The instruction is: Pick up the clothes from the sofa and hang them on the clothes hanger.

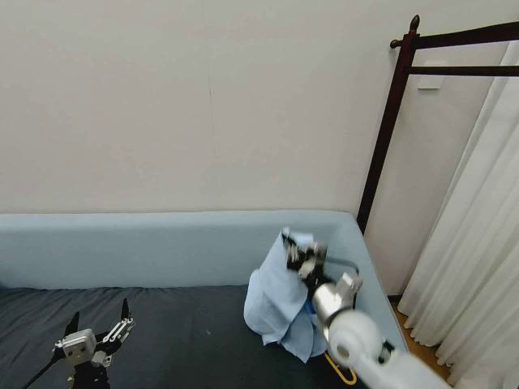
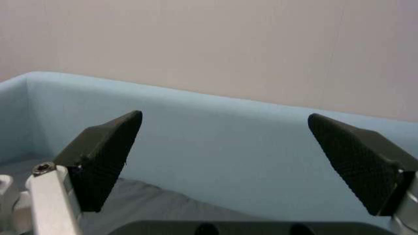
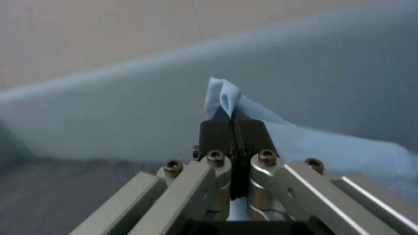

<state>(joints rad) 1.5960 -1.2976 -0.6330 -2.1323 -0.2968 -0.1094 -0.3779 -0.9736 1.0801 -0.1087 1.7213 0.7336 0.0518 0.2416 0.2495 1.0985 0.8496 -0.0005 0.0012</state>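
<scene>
Head view: right gripper (image 1: 298,258) holding light-blue garment (image 1: 272,304) up over sofa (image 1: 162,243), R end; rack (image 1: 389,121) standing just beyond. Judgement: release pinch now, letting garment drop onto seat. Left gripper (image 1: 97,332) hovering low over seat, L side.

L wrist view: left gripper (image 2: 223,117) fingers standing spread wide, holding nothing.

R wrist view: right gripper (image 3: 230,115) jaws pressing together, pinching garment (image 3: 222,95) fold at tips.
</scene>
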